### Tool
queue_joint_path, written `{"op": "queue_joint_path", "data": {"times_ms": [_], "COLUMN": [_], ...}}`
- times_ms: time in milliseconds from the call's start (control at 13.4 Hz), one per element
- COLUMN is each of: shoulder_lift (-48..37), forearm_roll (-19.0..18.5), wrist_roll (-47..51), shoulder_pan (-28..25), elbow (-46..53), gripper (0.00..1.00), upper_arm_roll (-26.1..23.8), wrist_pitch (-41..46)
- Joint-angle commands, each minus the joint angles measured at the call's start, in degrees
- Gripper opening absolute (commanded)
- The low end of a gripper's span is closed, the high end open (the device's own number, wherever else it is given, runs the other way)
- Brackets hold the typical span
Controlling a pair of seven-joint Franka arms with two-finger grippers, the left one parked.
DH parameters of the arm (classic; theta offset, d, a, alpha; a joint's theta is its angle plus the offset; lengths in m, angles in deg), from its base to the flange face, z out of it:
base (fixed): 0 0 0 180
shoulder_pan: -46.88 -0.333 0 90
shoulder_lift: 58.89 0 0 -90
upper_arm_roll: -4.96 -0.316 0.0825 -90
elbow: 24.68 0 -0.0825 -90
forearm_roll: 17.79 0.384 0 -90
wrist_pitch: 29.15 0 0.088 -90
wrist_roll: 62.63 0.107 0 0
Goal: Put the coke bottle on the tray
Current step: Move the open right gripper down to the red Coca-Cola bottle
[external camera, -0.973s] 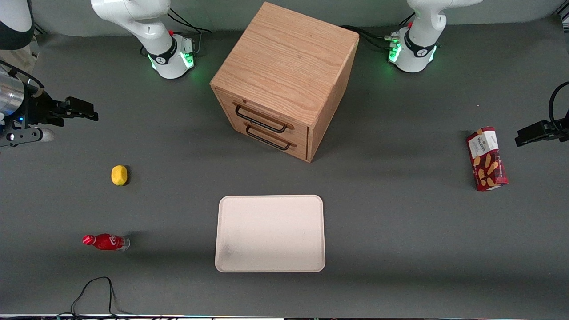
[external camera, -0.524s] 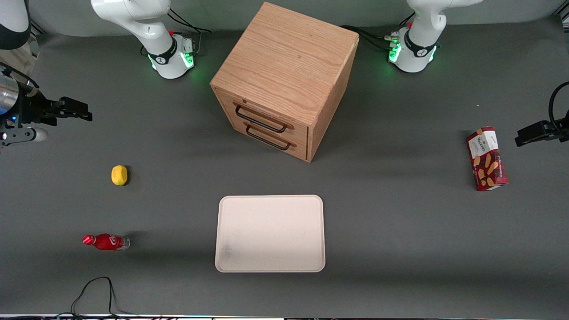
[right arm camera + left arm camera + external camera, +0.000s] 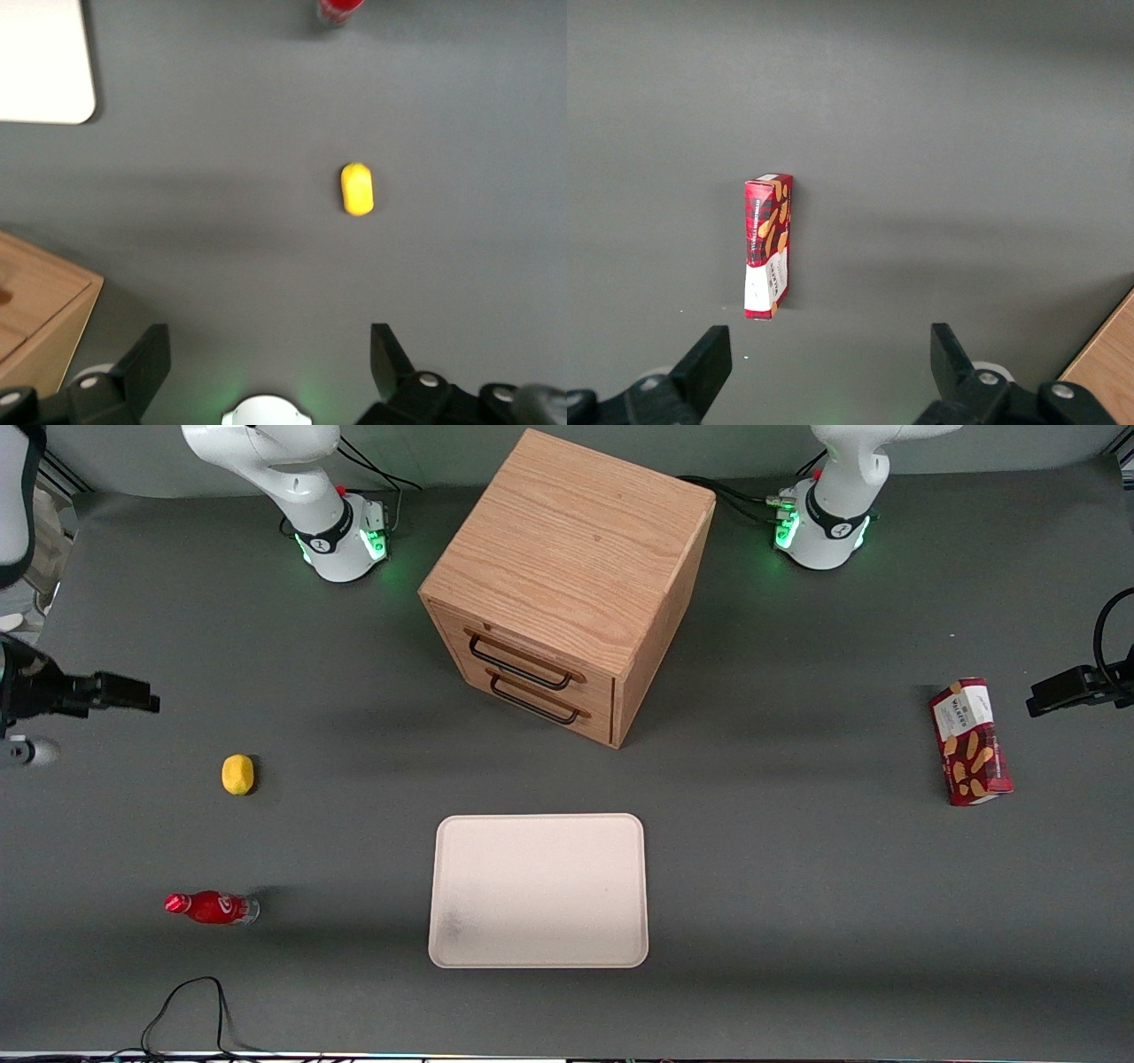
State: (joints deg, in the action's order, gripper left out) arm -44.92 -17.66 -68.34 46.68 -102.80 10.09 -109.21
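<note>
Red coke bottle [image 3: 211, 907] lies apart from the tray [image 3: 539, 890]; wrist view shows the gripper [image 3: 268, 372] fingers spread.

The bottle [image 3: 212, 908] is lying on its side on the table [image 3: 797, 886], well apart from the tray [image 3: 539, 890]. The gripper [image 3: 133, 693] is hanging above the table, farther back than the lemon [image 3: 237, 774].

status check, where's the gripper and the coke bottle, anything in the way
Gripper open, empty, high at the working arm's end. Coke bottle lying on the table, untouched, beside the tray. Lemon between gripper and bottle; tray bare.
</note>
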Motion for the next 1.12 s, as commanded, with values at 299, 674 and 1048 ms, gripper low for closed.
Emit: {"op": "queue_joint_path", "data": {"times_ms": [299,674,1048], "shoulder_lift": [21.42,26.97,32.6], "forearm_roll": [-0.49,-0.57,-0.49], "wrist_roll": [-7.55,-8.87,-8.79], "shoulder_pan": [5.74,5.74,5.65], "elbow": [23.61,25.3,25.3], "gripper": [1.0,1.0,1.0], "upper_arm_roll": [0.14,-0.03,-0.3], "wrist_pitch": [1.05,-4.65,-15.54]}}
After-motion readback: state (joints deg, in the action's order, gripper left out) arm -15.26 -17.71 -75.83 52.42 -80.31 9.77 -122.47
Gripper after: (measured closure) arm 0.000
